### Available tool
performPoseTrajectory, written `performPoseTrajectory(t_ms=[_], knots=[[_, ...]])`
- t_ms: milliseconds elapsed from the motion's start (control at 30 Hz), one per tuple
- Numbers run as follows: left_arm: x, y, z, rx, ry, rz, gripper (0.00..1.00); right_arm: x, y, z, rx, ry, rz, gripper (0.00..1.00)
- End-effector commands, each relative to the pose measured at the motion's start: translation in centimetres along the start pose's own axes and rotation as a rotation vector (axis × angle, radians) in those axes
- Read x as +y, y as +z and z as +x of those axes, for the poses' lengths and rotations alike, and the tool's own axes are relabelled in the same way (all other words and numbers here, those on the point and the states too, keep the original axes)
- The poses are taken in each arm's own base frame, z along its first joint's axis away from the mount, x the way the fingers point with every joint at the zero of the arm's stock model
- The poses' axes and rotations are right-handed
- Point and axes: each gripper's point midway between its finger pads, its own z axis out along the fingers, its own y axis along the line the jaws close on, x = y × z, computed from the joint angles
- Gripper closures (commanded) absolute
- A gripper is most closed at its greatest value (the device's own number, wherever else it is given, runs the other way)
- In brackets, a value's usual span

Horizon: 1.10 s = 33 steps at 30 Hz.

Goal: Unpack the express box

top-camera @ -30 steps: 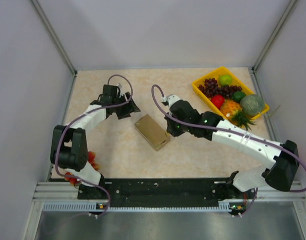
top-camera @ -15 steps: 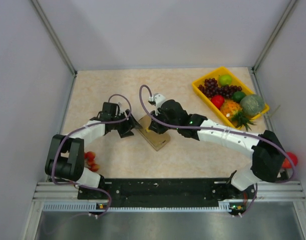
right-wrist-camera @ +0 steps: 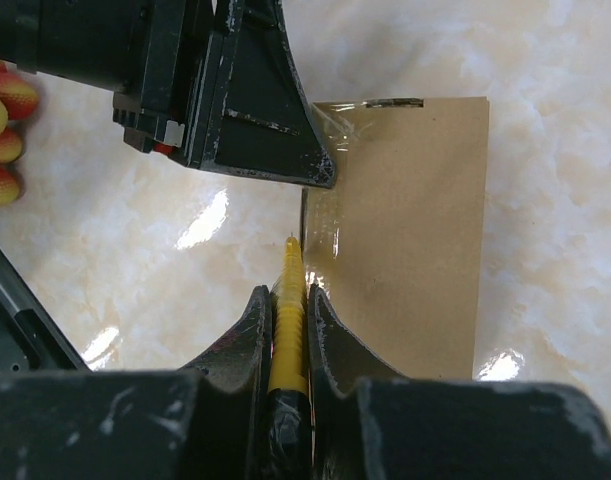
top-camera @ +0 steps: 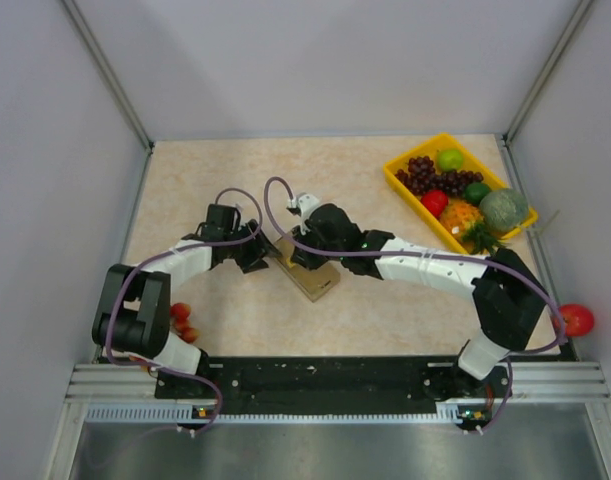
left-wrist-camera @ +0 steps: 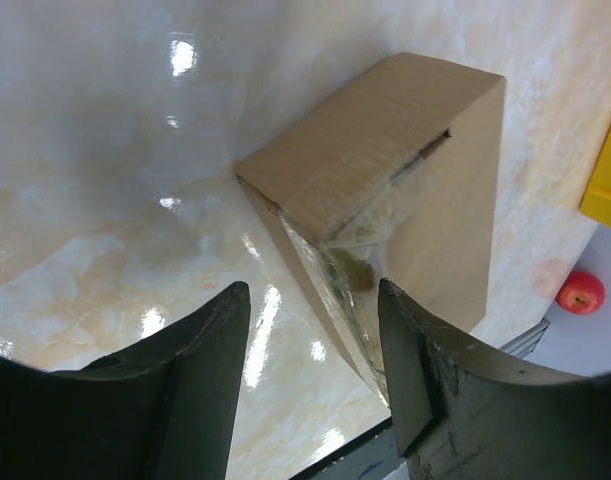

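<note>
The express box (top-camera: 313, 270) is a flat brown carton lying at the table's middle, with clear tape over its end. My left gripper (top-camera: 257, 255) is open at the box's left end. In the left wrist view the box (left-wrist-camera: 415, 160) lies just ahead of the gripper (left-wrist-camera: 310, 350), and its taped edge runs down beside the right finger (left-wrist-camera: 420, 370). My right gripper (top-camera: 303, 255) is shut on a yellow cutter tool (right-wrist-camera: 288, 290). In the right wrist view the tool's tip sits at the taped left edge of the box (right-wrist-camera: 415, 230), with the gripper (right-wrist-camera: 285, 297) right behind it.
A yellow fruit tray (top-camera: 403, 182) with grapes, apple, lime and pineapple stands at the back right. A red apple (top-camera: 577, 319) lies off the table's right edge. Small red-yellow fruits (top-camera: 182, 320) lie by the left arm's base. The left gripper's fingers (right-wrist-camera: 255, 110) crowd the box's corner.
My left gripper has moved only a little, staying by the box's left end. My right gripper has moved left over the box, bringing the yellow tool to that same end.
</note>
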Motion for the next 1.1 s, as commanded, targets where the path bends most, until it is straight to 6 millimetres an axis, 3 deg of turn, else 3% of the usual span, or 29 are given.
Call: performPoseTrajectory(t_ms=[0,400,1067], knots=[[0.2,0.5,-1.0,-0.029,0.016,-0.028,0.42,0.5,0.8,-2.5,-0.07,-0.018,-0.012,1.0],[2.2,0.7,-0.6,-0.019,0.039,-0.104,0.47,0.5,0.7,-3.5,-0.097,-0.022,-0.007,1.0],[2.9,0.9,-0.5,-0.018,0.043,-0.132,0.49,0.5,-0.6,-4.9,-0.141,-0.011,0.012,1.0]])
